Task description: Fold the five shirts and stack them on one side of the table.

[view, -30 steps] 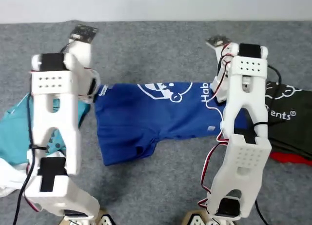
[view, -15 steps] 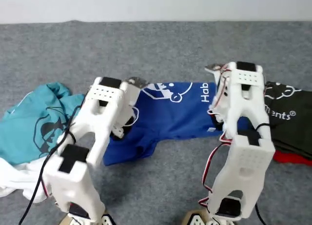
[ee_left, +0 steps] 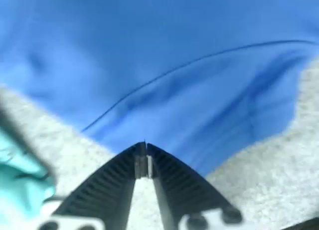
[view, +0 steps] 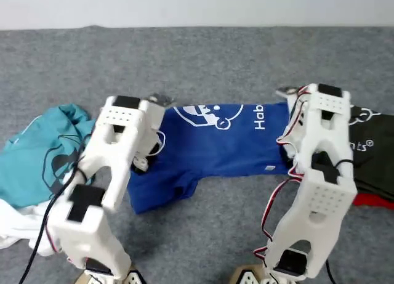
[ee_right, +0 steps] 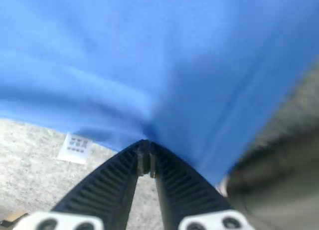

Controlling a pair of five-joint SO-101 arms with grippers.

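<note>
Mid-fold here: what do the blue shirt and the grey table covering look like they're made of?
The blue shirt looks like a soft matte knit, probably cotton jersey: it creases softly and lies limp. The grey table covering seems to be felt or short-pile carpet, matte, with a speckled fibrous texture.

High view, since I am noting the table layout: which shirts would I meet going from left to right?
crumpled teal cotton shirt with dark print → flat blue cotton shirt with white print → black cotton shirt with white print
</note>
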